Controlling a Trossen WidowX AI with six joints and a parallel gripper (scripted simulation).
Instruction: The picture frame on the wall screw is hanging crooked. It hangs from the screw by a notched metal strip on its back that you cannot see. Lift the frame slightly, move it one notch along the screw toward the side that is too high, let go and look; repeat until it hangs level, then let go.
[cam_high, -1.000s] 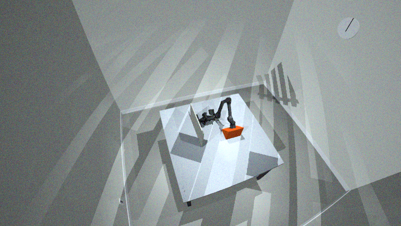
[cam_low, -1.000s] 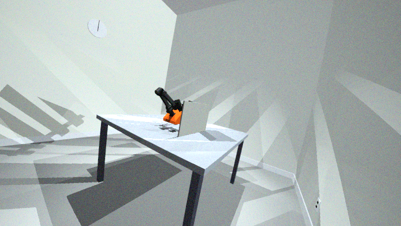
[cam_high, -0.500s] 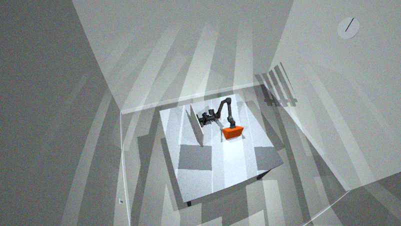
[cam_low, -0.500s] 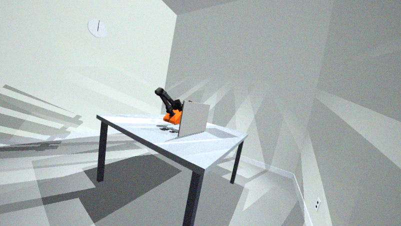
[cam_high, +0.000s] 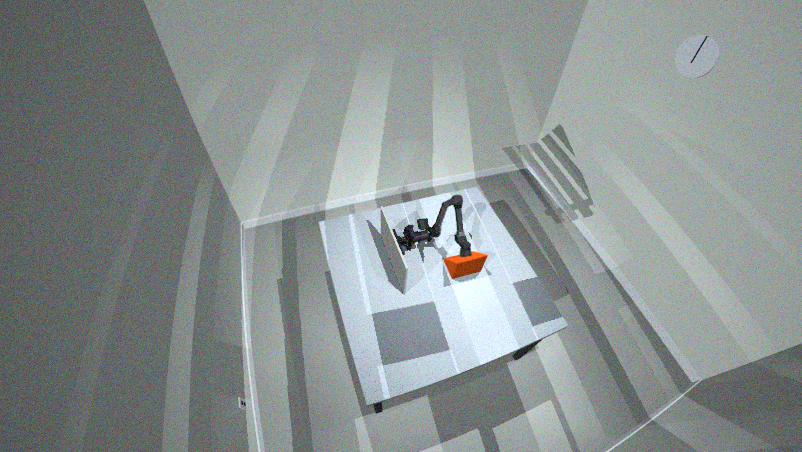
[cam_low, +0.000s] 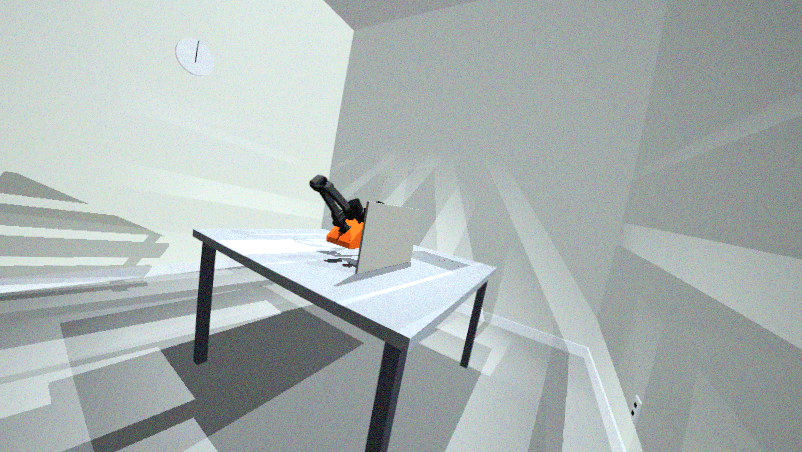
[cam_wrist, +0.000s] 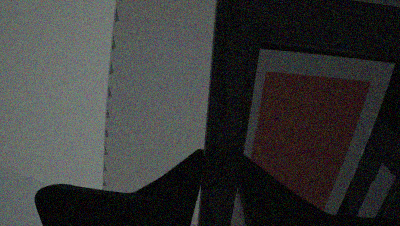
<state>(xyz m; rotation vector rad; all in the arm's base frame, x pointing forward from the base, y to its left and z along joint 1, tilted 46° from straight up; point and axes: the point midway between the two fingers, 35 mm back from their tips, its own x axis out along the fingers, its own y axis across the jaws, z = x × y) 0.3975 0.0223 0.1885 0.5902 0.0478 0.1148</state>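
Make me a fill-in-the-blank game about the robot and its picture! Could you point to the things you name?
1. The robot arm (cam_high: 457, 213) (cam_low: 332, 196) is black, but the block (cam_high: 467, 265) (cam_low: 343, 234) under it is ____.
2. The claw (cam_wrist: 219, 157) is shut on the picture ____.
3. Inside the pale border (cam_wrist: 254, 100), the picture's middle (cam_wrist: 310, 130) is ____.
4. High on the wall hangs a round white ____ with a dark hand (cam_high: 699, 49) (cam_low: 197, 51).

Missing words: orange; frame; red; clock.

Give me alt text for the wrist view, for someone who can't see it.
A dim close-up: the end effector is shut on the dark edge of a picture frame. Inside the frame, a gray border surrounds a dull red rectangle.
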